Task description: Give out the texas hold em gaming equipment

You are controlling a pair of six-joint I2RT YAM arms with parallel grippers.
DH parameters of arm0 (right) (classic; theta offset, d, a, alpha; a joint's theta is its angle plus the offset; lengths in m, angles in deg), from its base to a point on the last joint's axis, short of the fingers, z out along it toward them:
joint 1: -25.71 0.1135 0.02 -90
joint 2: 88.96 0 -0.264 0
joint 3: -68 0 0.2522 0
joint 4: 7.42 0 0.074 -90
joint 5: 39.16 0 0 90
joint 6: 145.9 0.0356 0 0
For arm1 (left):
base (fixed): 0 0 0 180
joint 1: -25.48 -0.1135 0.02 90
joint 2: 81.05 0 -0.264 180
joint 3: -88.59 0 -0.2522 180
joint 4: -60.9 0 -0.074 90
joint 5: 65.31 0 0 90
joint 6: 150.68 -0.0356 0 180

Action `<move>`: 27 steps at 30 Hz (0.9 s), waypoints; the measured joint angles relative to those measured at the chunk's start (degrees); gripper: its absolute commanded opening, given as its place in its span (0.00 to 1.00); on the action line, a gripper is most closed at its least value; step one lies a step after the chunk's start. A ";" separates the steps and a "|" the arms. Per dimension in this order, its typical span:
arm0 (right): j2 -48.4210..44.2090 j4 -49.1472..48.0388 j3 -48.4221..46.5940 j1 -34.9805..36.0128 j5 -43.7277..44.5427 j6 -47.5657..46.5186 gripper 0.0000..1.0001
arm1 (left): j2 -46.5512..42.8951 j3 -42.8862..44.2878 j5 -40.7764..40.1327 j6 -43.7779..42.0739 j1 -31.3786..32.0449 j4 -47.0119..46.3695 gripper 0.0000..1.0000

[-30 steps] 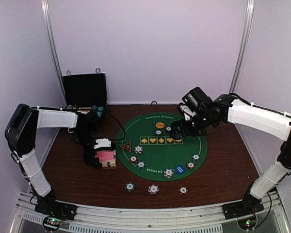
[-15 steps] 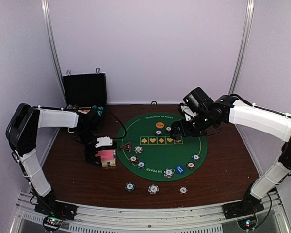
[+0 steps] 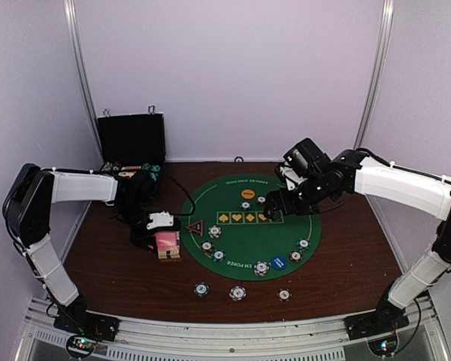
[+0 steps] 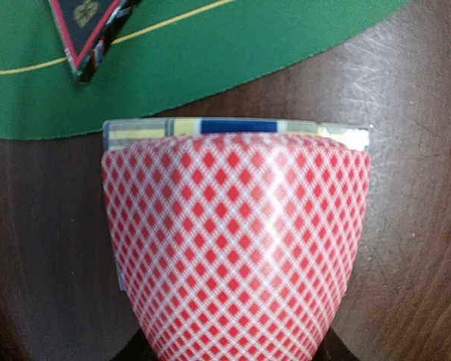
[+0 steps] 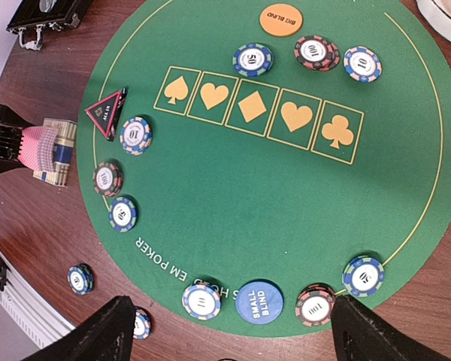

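We see the left gripper (image 3: 156, 235) pinched shut on the pink-backed playing cards (image 4: 237, 241). The cards bow into a curve over a yellow-and-blue box (image 4: 233, 128). The box lies on the brown table (image 3: 346, 256), just left of the green mat (image 5: 233, 195). We cannot tell whether the cards touch the box.

The black-and-red triangular marker (image 3: 195, 227) sits at the mat's left edge, near the cards. The right gripper (image 3: 273, 204) hangs over the far part of the mat, its fingers (image 5: 98, 335) spread wide and holding nothing.

On the mat, the orange disc (image 5: 280, 19) lies at the far side and the blue disc (image 5: 258, 301) at the near side. Striped poker chips (image 5: 252, 59) are spread around the mat's rim. Three more chips (image 3: 237, 292) lie on the bare table nearer to us.
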 measured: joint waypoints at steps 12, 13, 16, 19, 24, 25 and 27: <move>0.00 -0.70 0.48 0.09 -1.03 0.07 0.92 | -1.07 -0.15 -1.42 0.22 0.09 -1.97 0.63; 0.00 -0.72 0.63 0.09 -1.09 0.09 0.92 | -1.07 -0.15 -1.49 0.24 0.11 -1.95 0.77; 0.00 -0.72 0.90 0.09 -1.31 0.15 0.92 | -1.07 -0.15 -1.55 0.26 0.11 -1.79 0.97; 0.00 -0.72 1.05 0.09 -1.42 0.26 0.92 | -1.07 -0.15 -1.51 0.50 0.17 -1.33 0.97; 0.00 -0.72 1.07 0.09 -1.46 0.28 0.92 | -1.07 -0.17 -1.51 0.37 0.37 -0.92 0.97; 0.00 -0.72 1.07 0.11 -1.46 0.28 0.92 | -1.07 -0.17 -1.51 0.35 0.39 -0.94 0.97; 0.00 -0.72 1.07 0.11 -1.46 0.28 0.92 | -1.07 -0.20 -1.55 0.33 0.48 -0.98 0.98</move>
